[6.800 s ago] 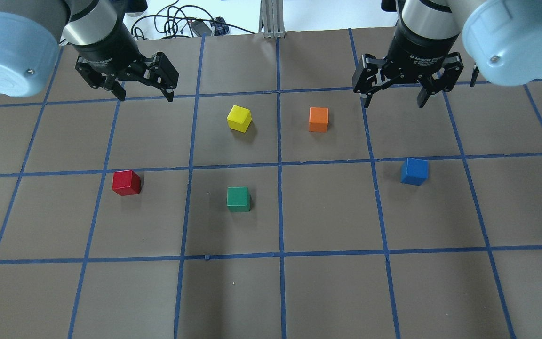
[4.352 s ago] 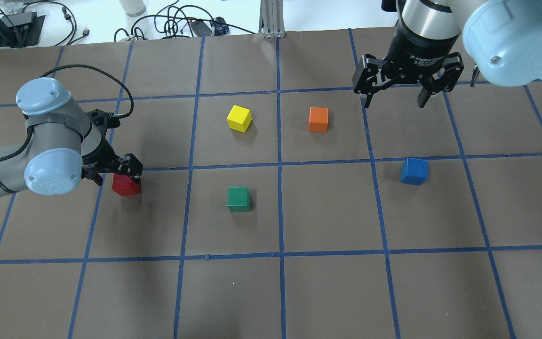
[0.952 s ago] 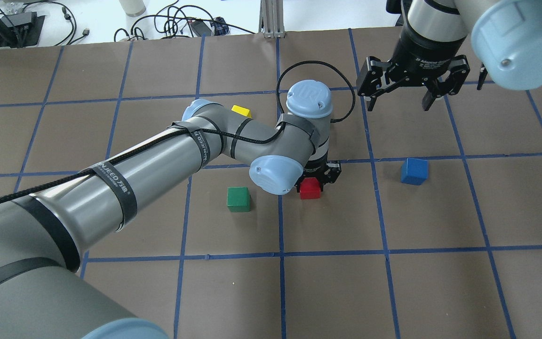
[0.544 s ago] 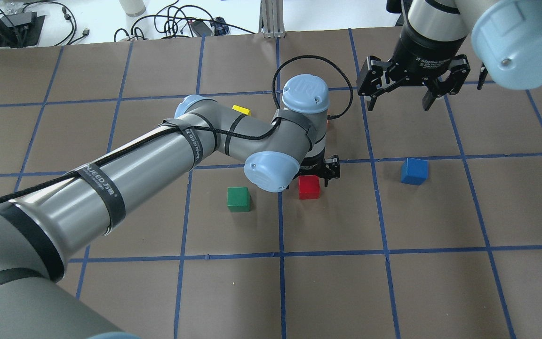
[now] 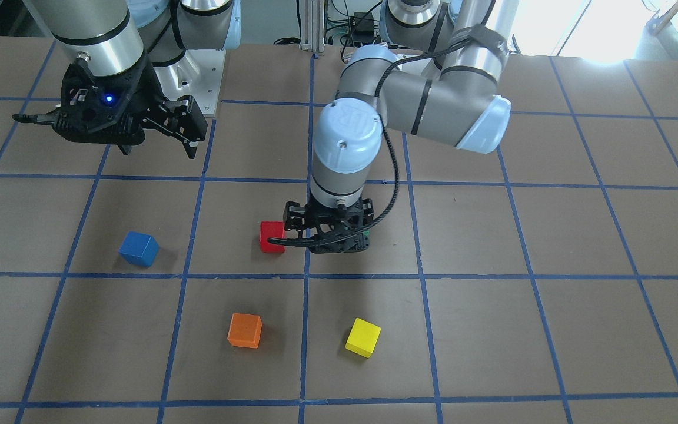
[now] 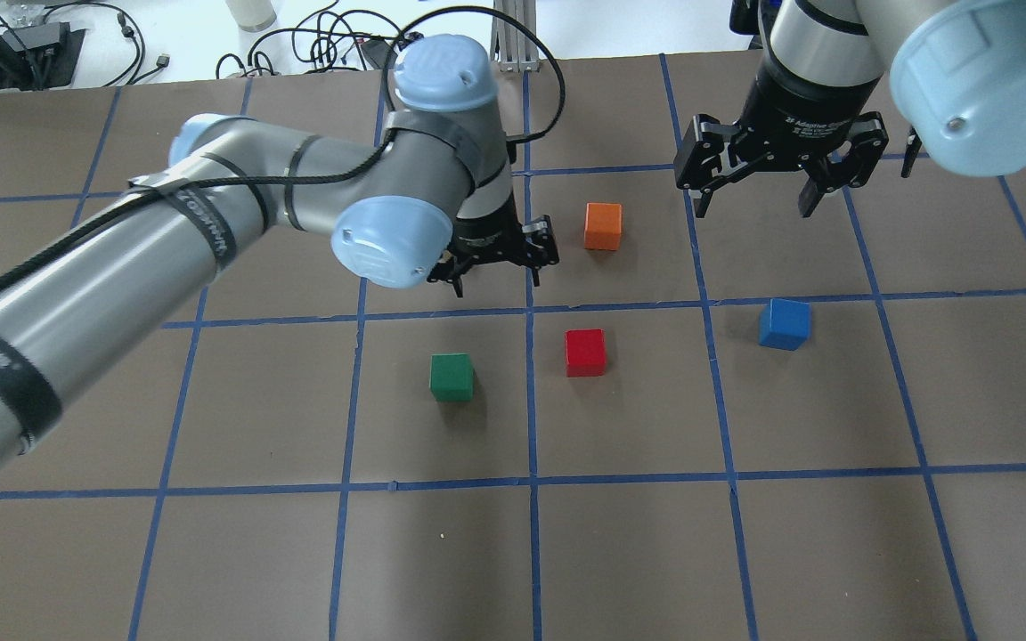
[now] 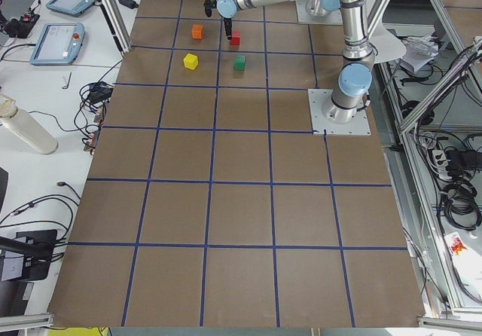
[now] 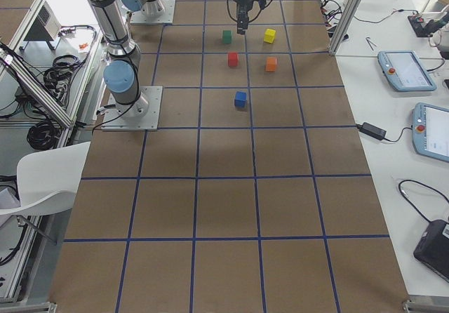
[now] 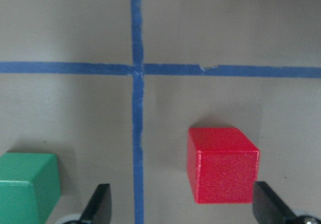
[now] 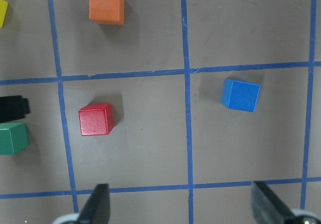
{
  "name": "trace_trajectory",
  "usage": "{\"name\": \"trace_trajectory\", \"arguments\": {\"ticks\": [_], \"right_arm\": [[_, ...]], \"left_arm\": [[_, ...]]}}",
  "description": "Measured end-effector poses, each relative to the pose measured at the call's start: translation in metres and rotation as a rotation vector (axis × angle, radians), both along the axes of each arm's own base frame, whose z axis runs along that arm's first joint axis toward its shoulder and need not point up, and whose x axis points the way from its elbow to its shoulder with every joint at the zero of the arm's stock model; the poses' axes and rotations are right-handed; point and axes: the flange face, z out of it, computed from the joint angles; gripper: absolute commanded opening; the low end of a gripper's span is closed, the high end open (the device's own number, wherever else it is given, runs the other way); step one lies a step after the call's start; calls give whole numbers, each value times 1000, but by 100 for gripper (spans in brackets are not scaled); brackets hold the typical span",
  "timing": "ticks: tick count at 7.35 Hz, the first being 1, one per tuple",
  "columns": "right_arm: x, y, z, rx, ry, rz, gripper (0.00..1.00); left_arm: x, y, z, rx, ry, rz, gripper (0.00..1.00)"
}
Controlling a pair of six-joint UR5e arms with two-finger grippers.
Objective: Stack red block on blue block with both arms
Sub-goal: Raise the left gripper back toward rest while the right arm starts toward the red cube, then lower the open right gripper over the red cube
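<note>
The red block (image 6: 585, 352) rests on the brown table near the middle, one square left of the blue block (image 6: 784, 323). Nothing holds either. My left gripper (image 6: 497, 271) is open and empty, raised above the table and back from the red block; it also shows in the front view (image 5: 327, 241). In the left wrist view the red block (image 9: 223, 164) lies below, between the spread fingertips (image 9: 100, 206). My right gripper (image 6: 780, 191) is open and empty, high behind the blue block. Its wrist view shows the red block (image 10: 96, 119) and the blue block (image 10: 241, 95).
A green block (image 6: 451, 377) sits left of the red one and an orange block (image 6: 603, 225) behind it. A yellow block (image 5: 363, 337) shows in the front view; in the overhead view the left arm hides it. Blue tape lines (image 6: 531, 401) grid the table.
My left gripper carried the red block from the table's left to the middle, let it go, then rose and drew back from it. The right arm has hardly moved.
</note>
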Motion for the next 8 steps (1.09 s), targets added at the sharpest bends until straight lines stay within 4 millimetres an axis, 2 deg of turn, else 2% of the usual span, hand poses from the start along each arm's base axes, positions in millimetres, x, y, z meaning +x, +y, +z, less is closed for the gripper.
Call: {"name": "trace_trajectory", "arguments": {"ticks": [1, 3, 4, 5, 6, 8], "right_arm": [[0, 1, -3, 4, 0, 0, 100], [1, 3, -9, 12, -1, 0, 100], [2, 5, -18, 28, -3, -3, 100], [4, 6, -34, 44, -9, -20, 100], [9, 4, -55, 44, -13, -40, 100], [35, 3, -102, 32, -14, -66, 100]], "left_arm": [[39, -3, 30, -9, -13, -5, 100], [106, 10, 100, -55, -63, -57, 100], [136, 21, 128, -63, -72, -73, 100], [157, 31, 151, -76, -71, -73, 100], [168, 40, 166, -86, -66, -68, 100], [167, 50, 178, -86, -18, -64, 100]]}}
